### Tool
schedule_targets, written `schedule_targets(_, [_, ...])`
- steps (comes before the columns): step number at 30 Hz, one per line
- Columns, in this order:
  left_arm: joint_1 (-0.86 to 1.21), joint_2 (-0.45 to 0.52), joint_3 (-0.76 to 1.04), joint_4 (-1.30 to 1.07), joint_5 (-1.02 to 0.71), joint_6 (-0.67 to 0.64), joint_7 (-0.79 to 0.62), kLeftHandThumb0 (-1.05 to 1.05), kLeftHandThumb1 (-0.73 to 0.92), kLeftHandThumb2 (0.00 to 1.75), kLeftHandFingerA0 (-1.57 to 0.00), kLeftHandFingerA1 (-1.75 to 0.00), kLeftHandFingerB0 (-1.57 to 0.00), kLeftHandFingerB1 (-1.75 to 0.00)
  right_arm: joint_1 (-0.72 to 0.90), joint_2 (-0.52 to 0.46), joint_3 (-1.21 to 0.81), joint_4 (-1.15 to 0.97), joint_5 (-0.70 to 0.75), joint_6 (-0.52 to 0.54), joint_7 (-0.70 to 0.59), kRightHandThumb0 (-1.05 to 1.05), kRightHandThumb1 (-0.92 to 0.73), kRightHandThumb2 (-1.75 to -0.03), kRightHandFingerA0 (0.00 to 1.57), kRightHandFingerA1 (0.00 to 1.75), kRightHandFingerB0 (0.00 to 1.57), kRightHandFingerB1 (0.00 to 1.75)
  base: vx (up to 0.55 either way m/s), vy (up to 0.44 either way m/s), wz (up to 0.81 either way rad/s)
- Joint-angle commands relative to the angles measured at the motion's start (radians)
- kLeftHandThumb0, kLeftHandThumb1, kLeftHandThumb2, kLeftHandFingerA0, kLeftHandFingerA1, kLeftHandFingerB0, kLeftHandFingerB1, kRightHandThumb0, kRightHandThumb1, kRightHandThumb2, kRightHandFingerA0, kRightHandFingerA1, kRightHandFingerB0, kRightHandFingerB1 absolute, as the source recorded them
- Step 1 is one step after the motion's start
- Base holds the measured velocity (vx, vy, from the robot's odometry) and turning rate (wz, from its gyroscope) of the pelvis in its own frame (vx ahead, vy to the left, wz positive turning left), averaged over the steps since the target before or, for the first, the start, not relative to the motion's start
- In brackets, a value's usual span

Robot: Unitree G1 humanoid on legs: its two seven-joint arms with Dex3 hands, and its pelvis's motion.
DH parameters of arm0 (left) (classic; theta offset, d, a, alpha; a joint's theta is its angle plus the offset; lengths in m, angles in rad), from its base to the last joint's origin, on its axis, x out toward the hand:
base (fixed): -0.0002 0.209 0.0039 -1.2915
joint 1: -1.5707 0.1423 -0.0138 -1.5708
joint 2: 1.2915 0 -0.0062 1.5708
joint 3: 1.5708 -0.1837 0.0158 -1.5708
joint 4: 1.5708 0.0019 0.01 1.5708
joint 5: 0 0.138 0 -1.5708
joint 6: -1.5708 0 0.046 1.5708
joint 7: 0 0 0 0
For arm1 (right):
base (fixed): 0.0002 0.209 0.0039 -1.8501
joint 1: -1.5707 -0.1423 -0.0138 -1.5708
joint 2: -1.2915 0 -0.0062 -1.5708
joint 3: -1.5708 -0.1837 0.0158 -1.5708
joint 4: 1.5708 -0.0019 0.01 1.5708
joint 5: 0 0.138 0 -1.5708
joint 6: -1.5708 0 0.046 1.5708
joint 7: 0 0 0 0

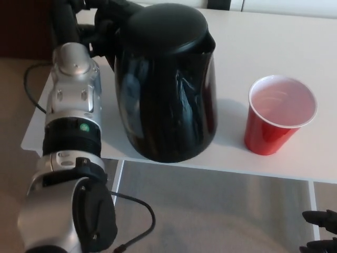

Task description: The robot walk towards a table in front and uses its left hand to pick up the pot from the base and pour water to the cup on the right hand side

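Left hand [102, 26] grips handle of upright black pot [166, 84]; red cup [278, 115] stands beside pot on white table [263, 42].

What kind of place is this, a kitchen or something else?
Probably a plain indoor room, not clearly a kitchen: a white table holding a red cup, a black kettle held up in the left hand, with beige carpet below. No counters or sink show.

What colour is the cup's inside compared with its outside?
The cup is red outside and white inside, tinted pinkish; the head view, the only one, shows it clearly.
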Motion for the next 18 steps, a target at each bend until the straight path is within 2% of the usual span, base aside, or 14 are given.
schedule_targets(1, [0.053, -0.038, 0.081, 0.064, -0.277, -0.012, -0.057, -0.06, 0.69, 0.56, -0.71, -1.68, -0.6, -1.39, 0.027, 0.0, -0.013, 0.012, 0.021, 0.014, 0.005, -0.3, -0.54, -0.56, 0.55, 0.48, 0.37, 0.39, 0.0, 0.0, 0.0])
schedule_targets(2, [0.045, -0.037, 0.084, 0.074, -0.283, -0.017, -0.053, -0.07, 0.69, 0.55, -0.72, -1.68, -0.64, -1.35, 0.02, -0.001, -0.012, 0.01, 0.019, 0.019, 0.006, -0.3, -0.54, -0.56, 0.55, 0.48, 0.38, 0.39, 0.0, 0.0, 0.0])
schedule_targets(3, [0.036, -0.039, 0.08, 0.083, -0.284, -0.021, -0.042, -0.11, 0.73, 0.59, -0.67, -1.65, -0.68, -1.16, 0.019, -0.002, -0.011, 0.002, 0.017, 0.022, 0.006, -0.3, -0.55, -0.56, 0.55, 0.48, 0.38, 0.39, 0.0, 0.0, 0.0])
schedule_targets(7, [0.017, -0.039, 0.076, 0.104, -0.305, -0.037, -0.031, -0.14, 0.72, 0.6, -0.71, -1.65, -0.76, -1.05, 0.016, -0.006, -0.008, -0.006, 0.01, 0.023, 0.003, -0.3, -0.55, -0.56, 0.56, 0.48, 0.38, 0.39, 0.0, 0.0, 0.0])
schedule_targets(8, [0.015, -0.038, 0.067, 0.088, -0.308, -0.025, -0.037, -0.18, 0.67, 0.66, -0.91, -1.6, -0.86, -1.04, 0.012, -0.005, -0.008, -0.005, 0.009, 0.029, 0.001, -0.3, -0.55, -0.56, 0.56, 0.48, 0.38, 0.39, 0.0, 0.0, 0.0])
schedule_targets(9, [0.013, -0.036, 0.065, 0.083, -0.318, -0.022, -0.041, -0.11, 0.7, 0.71, -0.77, -1.6, -0.83, -0.99, 0.011, -0.006, -0.006, -0.005, 0.005, 0.028, -0.001, -0.3, -0.55, -0.56, 0.56, 0.48, 0.38, 0.39, 0.0, 0.0, 0.0])
schedule_targets(11, [0.013, -0.035, 0.055, 0.073, -0.329, -0.017, -0.037, -0.09, 0.68, 0.72, -0.76, -1.56, -0.85, -0.94, 0.012, -0.006, -0.004, -0.009, 0.003, 0.029, -0.001, -0.3, -0.54, -0.56, 0.56, 0.48, 0.38, 0.39, 0.0, 0.0, 0.0])
schedule_targets(13, [0.017, -0.03, 0.02, 0.058, -0.32, -0.027, -0.041, -0.09, 0.68, 0.76, -0.73, -1.55, -0.85, -0.98, 0.013, -0.007, -0.003, -0.022, 0.001, 0.037, -0.002, -0.3, -0.55, -0.56, 0.56, 0.47, 0.38, 0.39, 0.0, 0.0, 0.0])
schedule_targets(15, [0.028, -0.019, -0.025, 0.054, -0.302, -0.049, -0.043, -0.09, 0.72, 0.72, -0.67, -1.55, -0.8, -1.06, 0.013, -0.005, -0.005, -0.028, 0.003, 0.045, -0.002, -0.28, -0.55, -0.56, 0.56, 0.47, 0.39, 0.39, 0.0, 0.0, 0.0])
schedule_targets(17, [0.047, -0.006, -0.083, 0.047, -0.276, -0.088, -0.038, -0.1, 0.71, 0.74, -0.68, -1.56, -0.78, -1.1, 0.017, -0.006, -0.005, -0.032, 0.005, 0.042, 0.0, -0.28, -0.55, -0.56, 0.56, 0.48, 0.38, 0.39, 0.0, 0.0, 0.0])
schedule_targets(18, [0.057, 0.009, -0.133, 0.044, -0.231, -0.117, -0.02, -0.12, 0.74, 0.71, -0.75, -1.49, -0.79, -1.06, 0.016, -0.007, -0.005, -0.034, 0.005, 0.043, 0.003, -0.28, -0.55, -0.56, 0.56, 0.47, 0.37, 0.39, 0.0, 0.0, 0.0])
